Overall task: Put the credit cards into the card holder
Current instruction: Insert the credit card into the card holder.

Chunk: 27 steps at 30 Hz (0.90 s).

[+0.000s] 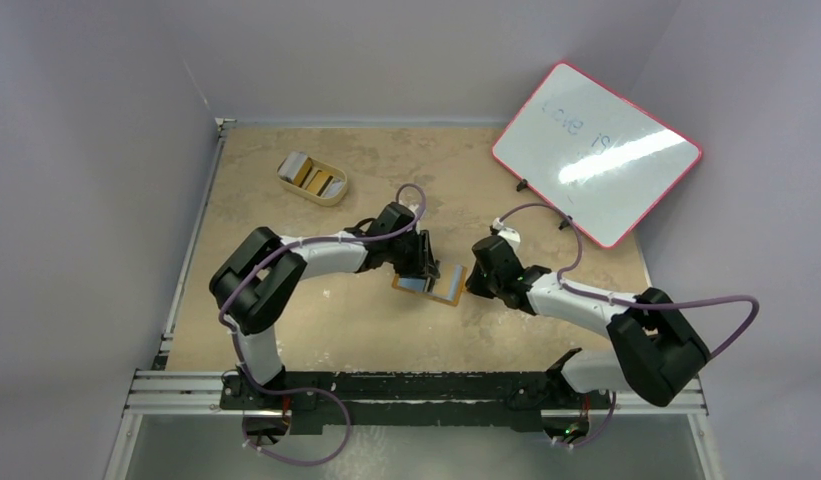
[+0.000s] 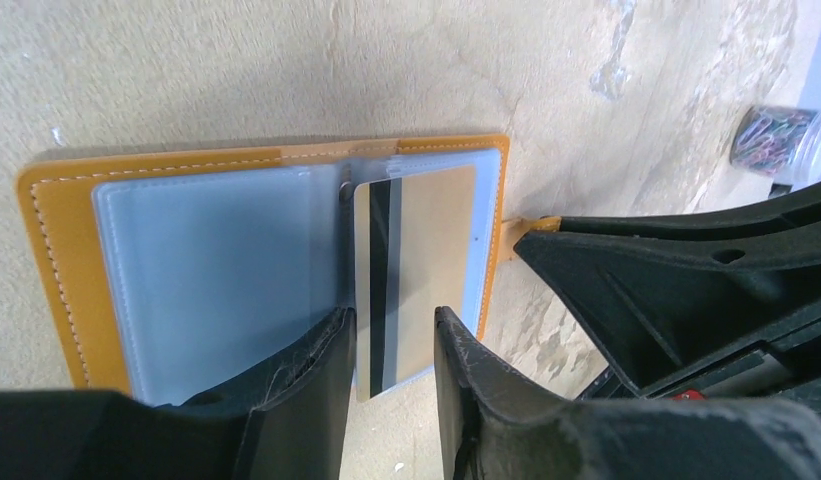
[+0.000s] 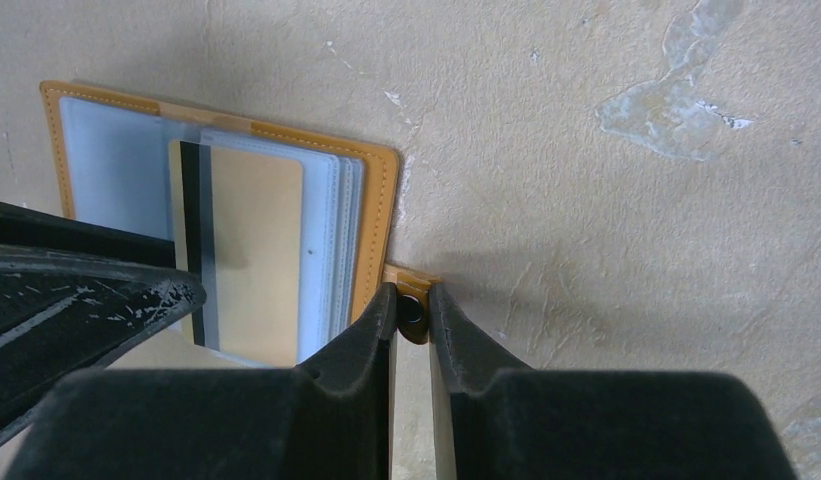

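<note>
The card holder (image 1: 433, 287) lies open on the table, orange-tan with clear grey-blue sleeves (image 2: 216, 270). A gold-brown credit card (image 2: 426, 270) with a black stripe sits partly in the right sleeve, its near end sticking out; it also shows in the right wrist view (image 3: 251, 250). My left gripper (image 2: 391, 320) is open just over that near end, its fingers either side of the stripe. My right gripper (image 3: 413, 295) is shut on the holder's snap tab (image 3: 414, 312) at its right edge. More credit cards (image 1: 316, 177) stand in the cream tray.
The cream oval tray (image 1: 331, 196) sits at the back left. A red-framed whiteboard (image 1: 596, 150) leans at the back right. The two grippers are close together over the holder.
</note>
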Tool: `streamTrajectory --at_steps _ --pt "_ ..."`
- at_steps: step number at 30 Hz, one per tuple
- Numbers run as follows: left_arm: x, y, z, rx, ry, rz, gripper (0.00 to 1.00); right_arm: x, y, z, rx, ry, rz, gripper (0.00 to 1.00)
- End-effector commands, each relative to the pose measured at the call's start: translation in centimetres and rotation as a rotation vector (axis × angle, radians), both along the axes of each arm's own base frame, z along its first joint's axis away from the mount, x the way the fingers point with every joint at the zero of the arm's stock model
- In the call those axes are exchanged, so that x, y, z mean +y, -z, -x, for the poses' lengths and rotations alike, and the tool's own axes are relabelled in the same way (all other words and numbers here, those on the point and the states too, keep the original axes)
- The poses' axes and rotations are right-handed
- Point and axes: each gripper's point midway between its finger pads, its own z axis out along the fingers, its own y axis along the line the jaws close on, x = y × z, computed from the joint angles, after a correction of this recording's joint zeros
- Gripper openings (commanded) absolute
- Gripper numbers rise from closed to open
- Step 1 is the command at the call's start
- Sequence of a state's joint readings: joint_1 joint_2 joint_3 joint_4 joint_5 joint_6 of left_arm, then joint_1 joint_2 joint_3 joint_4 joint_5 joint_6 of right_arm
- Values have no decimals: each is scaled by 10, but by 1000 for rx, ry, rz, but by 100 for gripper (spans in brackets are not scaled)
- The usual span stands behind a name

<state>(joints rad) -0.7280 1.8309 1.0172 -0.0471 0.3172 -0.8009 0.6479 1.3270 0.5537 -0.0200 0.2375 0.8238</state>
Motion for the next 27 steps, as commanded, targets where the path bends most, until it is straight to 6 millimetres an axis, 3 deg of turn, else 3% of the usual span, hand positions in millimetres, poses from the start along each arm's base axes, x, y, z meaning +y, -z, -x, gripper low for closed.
streamTrajectory --at_steps 1,10,16,21,27 --pt "-5 -21 -16 -87 -59 55 35 5 0 -2 -11 -26 -10 9" --pt "-20 -16 -9 -88 -33 97 31 10 4 -1 -3 -49 -23 9" --pt "-42 -38 4 -166 87 97 31 11 4 -3 -8 -51 -24 9" --pt "-37 -39 5 -165 79 68 33 12 7 -3 1 -52 -17 8" --pt "-12 -51 3 -200 10 -3 40 9 9 -2 -3 -55 -8 8"
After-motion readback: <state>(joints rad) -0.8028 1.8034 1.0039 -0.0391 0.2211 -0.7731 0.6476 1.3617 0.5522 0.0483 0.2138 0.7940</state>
